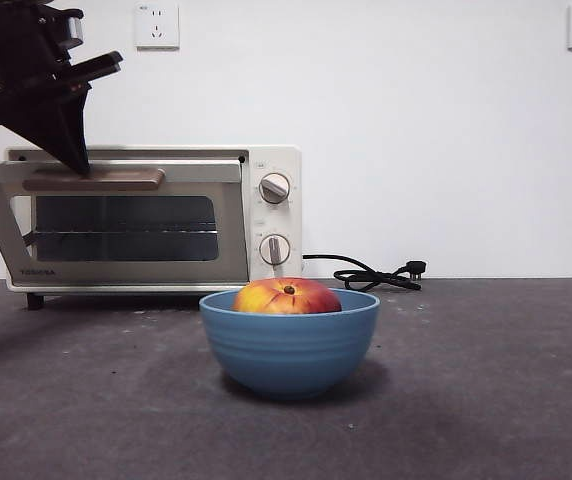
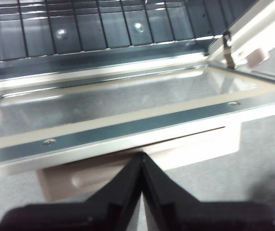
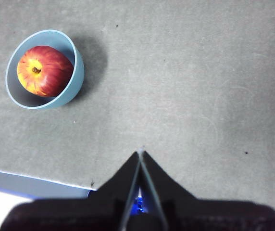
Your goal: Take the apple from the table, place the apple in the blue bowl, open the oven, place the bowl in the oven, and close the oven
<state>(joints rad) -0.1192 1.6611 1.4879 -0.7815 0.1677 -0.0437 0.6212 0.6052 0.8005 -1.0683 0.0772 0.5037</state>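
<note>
Round red apple with yellow-orange patches (image 1: 286, 297) sits inside the deep medium-blue ridged bowl (image 1: 288, 350), stem dimple up, top of the fruit showing just above the rim. Bowl stands on the dark grey matte table (image 1: 486, 400), in front of the small cream-white Toshiba toaster oven (image 1: 278, 160) and apart from it. Oven door (image 1: 126, 228) is partly lowered, its top edge tipped out toward the camera; dark glass pane, tan bar handle (image 1: 94, 180) along the top. Left gripper (image 1: 79, 162) comes in from the upper left of the front view, black tip down on the handle's top edge. In the left wrist view its jaws are pressed together to a point (image 2: 141, 155) right at the handle's edge (nothing visibly held between them), with the door's inner face and the wire rack (image 2: 99, 24) in the open cavity beyond. Two round knobs (image 1: 274, 188) on the oven's right panel, black cord with plug (image 1: 371, 275) lying on the table to the oven's right. Right gripper (image 3: 140, 153) hangs well above bare table, jaws closed tip to tip, empty; bowl and apple lie well off to one side of it.
</note>
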